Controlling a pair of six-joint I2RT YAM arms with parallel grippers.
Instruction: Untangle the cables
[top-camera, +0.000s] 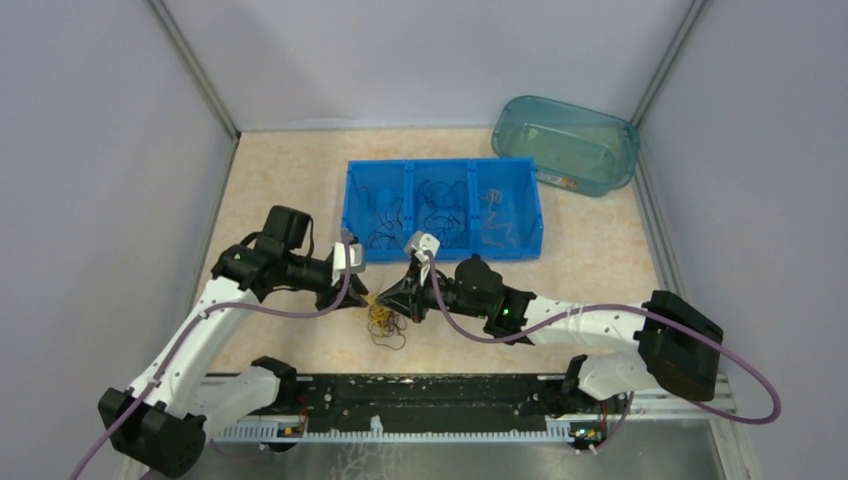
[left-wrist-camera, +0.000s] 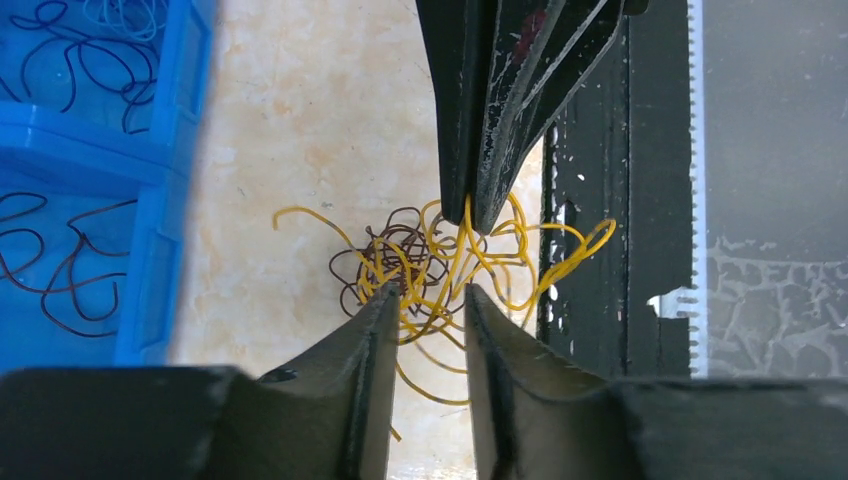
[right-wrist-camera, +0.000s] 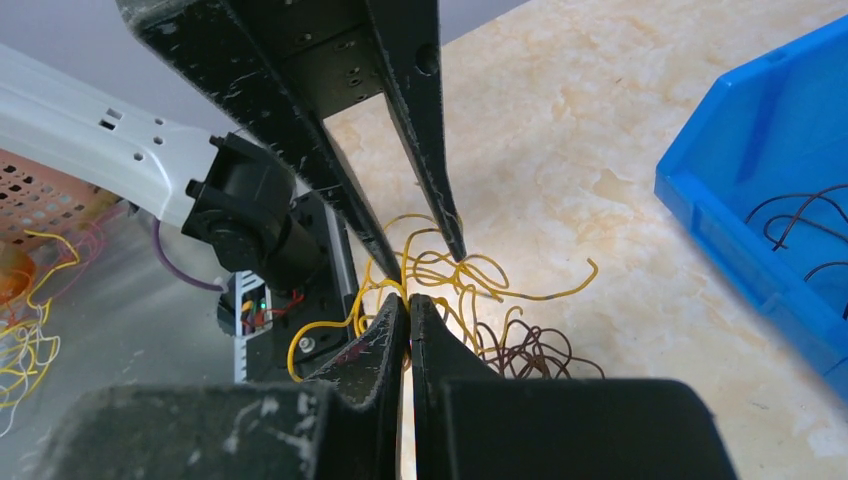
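The cables are a small tangle (top-camera: 385, 324) of yellow and dark brown wires on the table, just in front of the two grippers. In the left wrist view the tangle (left-wrist-camera: 400, 245) lies at my fingertips. My left gripper (left-wrist-camera: 430, 292) is open, and yellow strands run between its jaws. My right gripper (right-wrist-camera: 409, 299) is shut on a yellow wire at the tangle's edge. It enters the left wrist view (left-wrist-camera: 478, 215) from above. In the top view the left gripper (top-camera: 367, 300) and right gripper (top-camera: 389, 301) meet tip to tip over the tangle. The brown wires (right-wrist-camera: 530, 352) lie to one side.
A blue three-compartment bin (top-camera: 450, 252) holding several sorted wires stands behind the grippers; it also shows in the left wrist view (left-wrist-camera: 160, 170) and the right wrist view (right-wrist-camera: 740, 200). A teal tub (top-camera: 565, 140) stands at the back right. A black rail (top-camera: 420, 400) runs along the near edge.
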